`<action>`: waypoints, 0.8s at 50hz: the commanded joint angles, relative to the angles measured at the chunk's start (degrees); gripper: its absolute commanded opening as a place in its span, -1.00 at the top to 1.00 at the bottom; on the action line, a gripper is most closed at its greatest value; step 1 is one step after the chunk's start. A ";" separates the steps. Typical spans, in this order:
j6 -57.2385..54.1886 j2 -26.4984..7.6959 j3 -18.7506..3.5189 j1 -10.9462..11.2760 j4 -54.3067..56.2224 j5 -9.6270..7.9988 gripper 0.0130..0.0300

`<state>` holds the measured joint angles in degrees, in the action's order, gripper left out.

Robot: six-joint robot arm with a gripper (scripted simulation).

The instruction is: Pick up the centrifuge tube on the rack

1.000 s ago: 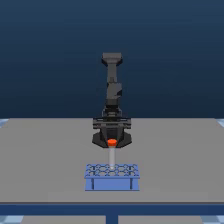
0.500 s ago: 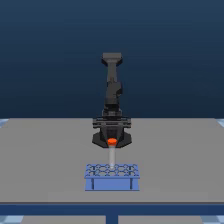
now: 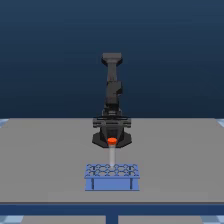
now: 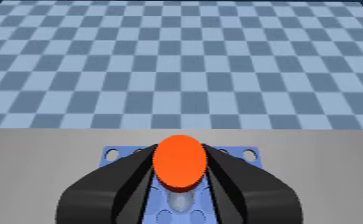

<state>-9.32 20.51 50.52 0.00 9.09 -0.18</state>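
The centrifuge tube (image 3: 112, 150) is seen upright, a slender pale translucent body tapering downward, topped by a round orange-red cap. Its tip is placed just above the rack (image 3: 112, 177), a small light-blue block with a grid of round holes and two dark vertical front marks, set near the table's front edge, midway along it.

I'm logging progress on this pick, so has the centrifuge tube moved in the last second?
Yes. The centrifuge tube has risen slightly: in the exterior view its orange cap sits a bit higher above the rack than before, with the gripper shut on it.
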 commanded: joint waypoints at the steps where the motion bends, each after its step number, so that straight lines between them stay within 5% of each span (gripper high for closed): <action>1: 2.05 0.10 -0.11 0.00 -1.84 -0.18 1.00; 40: 12.36 0.67 -0.72 0.00 -12.14 -1.37 1.00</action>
<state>2.77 21.14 49.87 0.00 -3.00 -1.43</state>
